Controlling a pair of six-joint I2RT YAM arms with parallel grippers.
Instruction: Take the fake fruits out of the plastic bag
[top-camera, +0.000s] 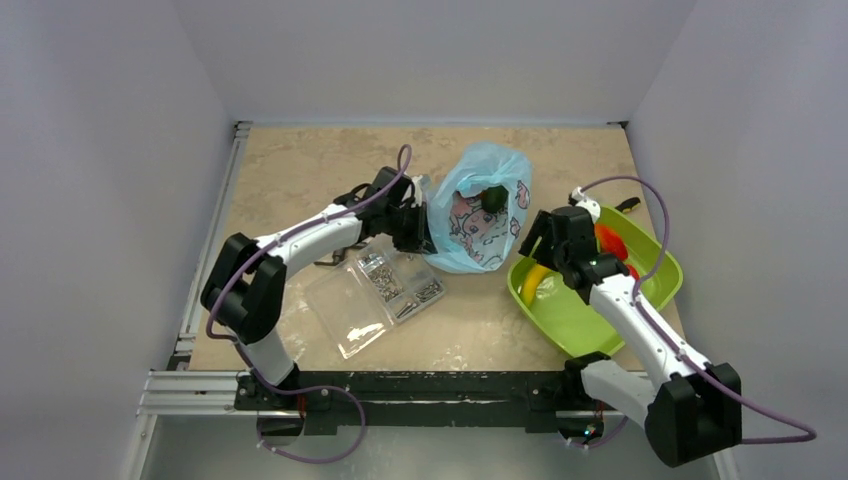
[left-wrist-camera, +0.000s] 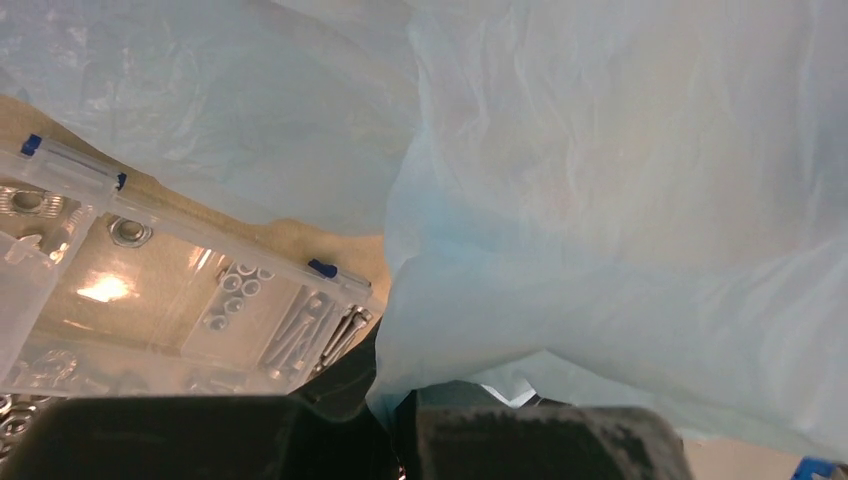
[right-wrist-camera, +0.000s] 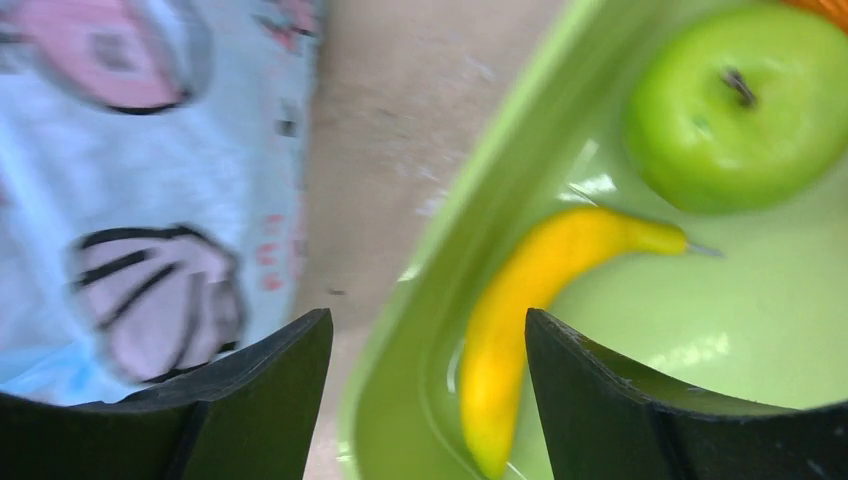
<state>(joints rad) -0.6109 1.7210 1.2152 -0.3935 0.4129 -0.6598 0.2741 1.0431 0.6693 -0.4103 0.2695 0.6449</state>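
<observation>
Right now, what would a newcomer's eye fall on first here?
The light-blue plastic bag lies mid-table, a dark fruit in its mouth, the left gripper pinching its edge. Right of it, the lime-green tray holds a yellow banana and green apple, the open right gripper above its rim.

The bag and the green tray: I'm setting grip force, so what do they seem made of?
The bag looks like thin, translucent light-blue plastic film: it crinkles and folds softly. The tray looks like rigid, glossy lime-green plastic, judging by bright highlights on its floor.
</observation>
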